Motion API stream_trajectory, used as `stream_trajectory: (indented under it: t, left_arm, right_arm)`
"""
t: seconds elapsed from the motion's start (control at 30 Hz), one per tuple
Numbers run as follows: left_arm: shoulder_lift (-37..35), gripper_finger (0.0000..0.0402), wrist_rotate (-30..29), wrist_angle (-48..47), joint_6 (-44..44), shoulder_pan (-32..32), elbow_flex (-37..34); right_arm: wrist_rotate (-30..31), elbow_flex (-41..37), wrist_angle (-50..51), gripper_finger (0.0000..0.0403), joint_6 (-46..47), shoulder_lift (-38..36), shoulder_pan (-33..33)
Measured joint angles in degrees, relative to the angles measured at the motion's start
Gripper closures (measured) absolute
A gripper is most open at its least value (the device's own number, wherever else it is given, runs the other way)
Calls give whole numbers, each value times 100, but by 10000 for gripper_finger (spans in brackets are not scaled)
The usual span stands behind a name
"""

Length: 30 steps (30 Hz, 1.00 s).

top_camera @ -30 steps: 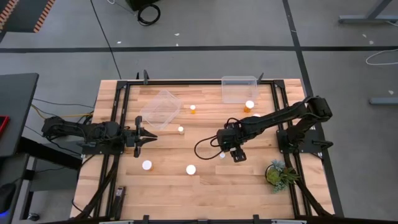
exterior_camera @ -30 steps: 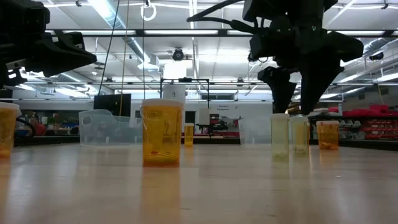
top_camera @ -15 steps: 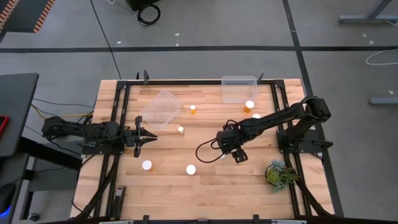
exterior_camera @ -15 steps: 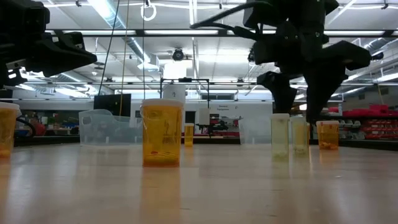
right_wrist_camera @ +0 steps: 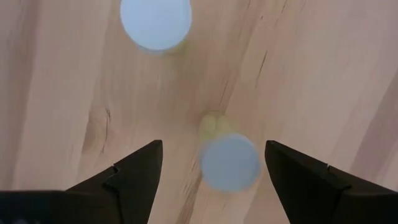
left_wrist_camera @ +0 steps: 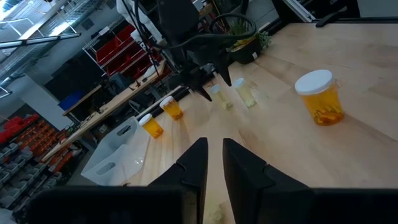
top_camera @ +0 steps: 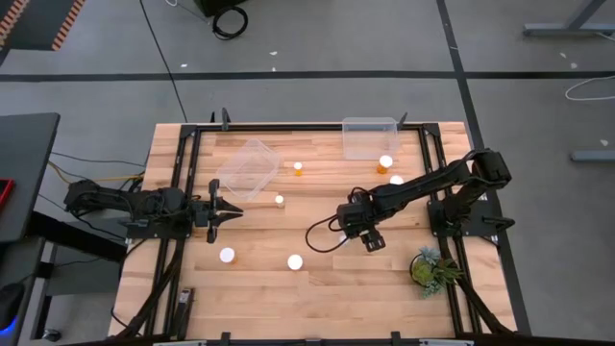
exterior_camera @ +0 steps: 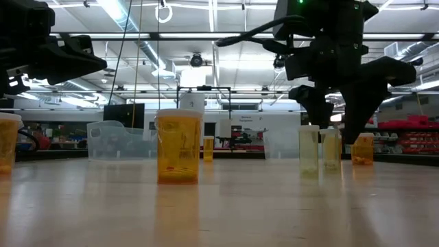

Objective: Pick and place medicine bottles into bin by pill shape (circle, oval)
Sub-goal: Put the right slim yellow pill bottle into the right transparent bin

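My right gripper [top_camera: 371, 240] [right_wrist_camera: 211, 165] is open and points down over the table's middle right. A small pale bottle with a white cap [right_wrist_camera: 229, 162] stands below it, between the two fingers and clear of them. A second white-capped bottle [right_wrist_camera: 155, 22] stands just beyond. In the low view both pale bottles [exterior_camera: 309, 147] [exterior_camera: 331, 147] stand under the gripper [exterior_camera: 337, 127]. Orange bottles stand upright on their bases on the table [top_camera: 227, 255] [top_camera: 295, 260] [top_camera: 280, 200] [top_camera: 298, 167] [top_camera: 385, 161]. My left gripper [top_camera: 229, 210] [left_wrist_camera: 214, 155] is slightly open and empty, level at the table's left.
A clear bin [top_camera: 248, 168] lies tilted at the far left of the middle, and another clear bin [top_camera: 370, 136] stands at the far edge. A small green potted plant [top_camera: 432, 269] stands near the right front. Black frame rails run along the table's sides.
My right gripper has shifted a little toward the table's right edge and slightly down over the pale bottles, its fingers still open. The bottles have stayed where they were.
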<state>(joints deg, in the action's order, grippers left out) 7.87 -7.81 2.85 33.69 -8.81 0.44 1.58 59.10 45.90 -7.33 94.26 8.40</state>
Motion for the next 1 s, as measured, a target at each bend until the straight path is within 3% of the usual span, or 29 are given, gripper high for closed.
stream_trajectory:
  t: [0.37,1.0]
  left_arm:
    - [1,348,0,0,1,1,0]
    - [1,344,0,-2,0,-1,-1]
  right_arm:
    - [152,847,910,121,-213,1045,-37]
    - [167,889,725,134,-109,1054,-39]
